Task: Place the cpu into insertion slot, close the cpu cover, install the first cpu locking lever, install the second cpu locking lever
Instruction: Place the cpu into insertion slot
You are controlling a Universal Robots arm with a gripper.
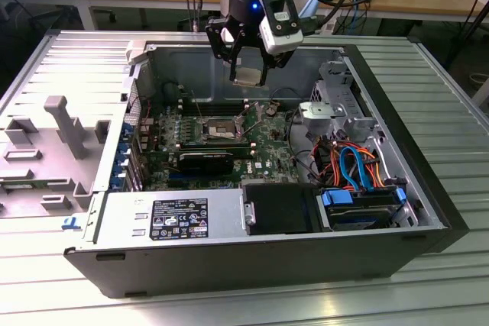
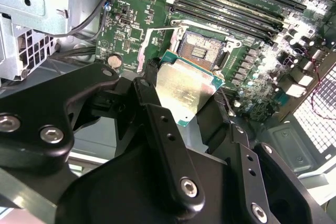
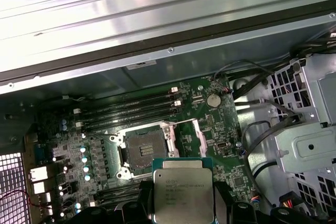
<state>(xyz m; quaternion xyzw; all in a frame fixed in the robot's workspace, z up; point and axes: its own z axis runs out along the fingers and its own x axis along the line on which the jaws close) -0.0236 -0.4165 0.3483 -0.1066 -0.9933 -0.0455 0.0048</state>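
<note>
The gripper (image 1: 248,75) is hanging above the open computer case (image 1: 229,265) with its jaws clamped on the edges of the cpu (image 3: 182,196) — metal face up — while the insertion slot (image 3: 143,148) is lying bare below, well apart and slightly toward the exterior view's left.

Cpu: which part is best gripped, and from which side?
By two opposite thin edges, coming from above the metal face, as the gripper holds the cpu now. It is a thin flat square, so edges likely give the only purchase, and its underside is left free for the slot.
</note>
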